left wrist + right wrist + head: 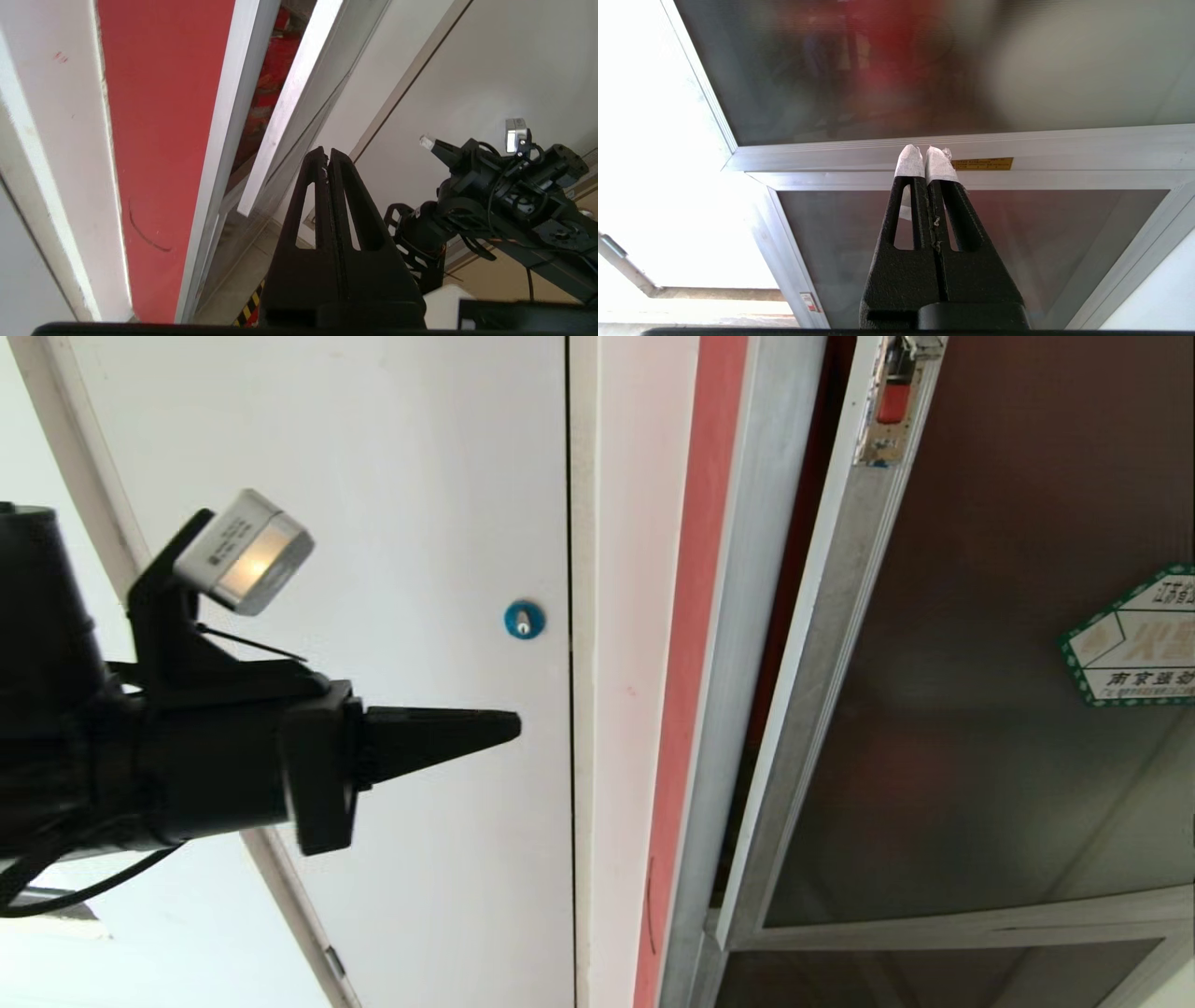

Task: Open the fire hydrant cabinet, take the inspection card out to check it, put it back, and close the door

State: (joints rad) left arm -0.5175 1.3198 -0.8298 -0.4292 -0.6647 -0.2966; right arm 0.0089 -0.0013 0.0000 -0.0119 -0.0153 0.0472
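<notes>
The fire hydrant cabinet (747, 616) has a silver frame. Its door (980, 728), tinted glass with a green-bordered sticker (1134, 635), stands slightly ajar, and a dark gap runs along its silver edge (822, 644). In the left wrist view, red gear (271, 79) shows through that gap beside the door's edge (289, 116). My left gripper (513, 726) (327, 151) is shut and empty; it points toward the cabinet from in front of the white door, short of the gap. My right gripper (927, 151), white tape on its tips, is shut and empty, facing the door's glass (878, 70). The inspection card is hidden.
A plain white door (420, 523) with a blue round lock (524, 619) lies left of the cabinet. Between them runs a red wall strip (686, 663). My right arm (490, 186) shows in the left wrist view. A smaller glass panel (1017, 242) sits below the door.
</notes>
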